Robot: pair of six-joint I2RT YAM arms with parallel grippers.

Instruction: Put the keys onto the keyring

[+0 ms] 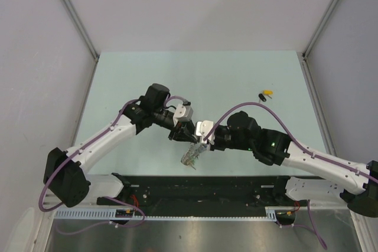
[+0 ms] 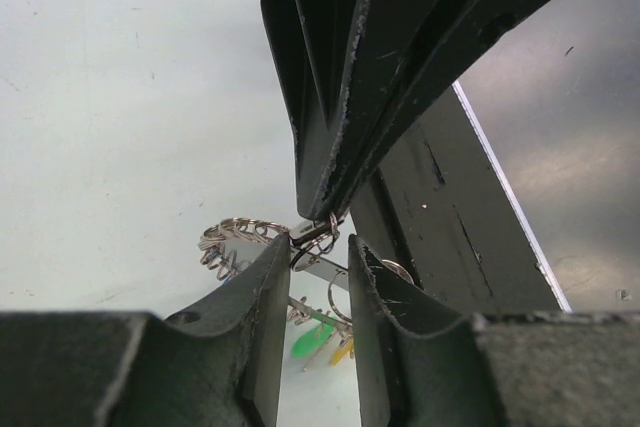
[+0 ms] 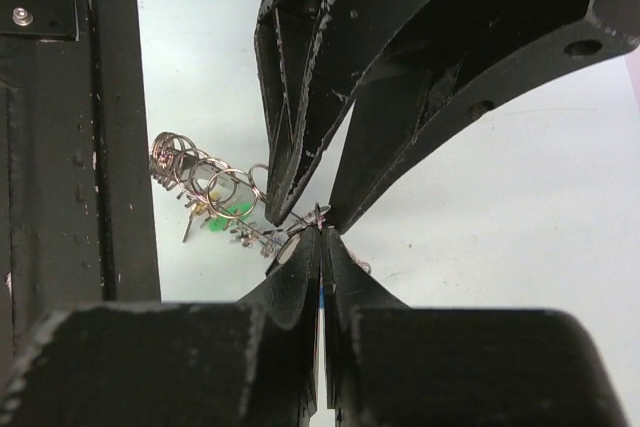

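Just above the keyring (image 1: 191, 156), the right gripper (image 1: 204, 141) has its jaws shut on one small loop. The left gripper (image 1: 185, 136) holds its jaws narrow around it, perhaps not gripping. Keys hang from the keyring, so steady that loop first.

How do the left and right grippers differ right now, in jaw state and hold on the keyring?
The right gripper has its jaws pressed shut; the left gripper has its jaws standing apart. The right gripper pinches a thin wire loop of the keyring at its tips; the left gripper has ring metal between its jaws, but whether it clamps is unclear. Both meet tip to tip at the keyring.
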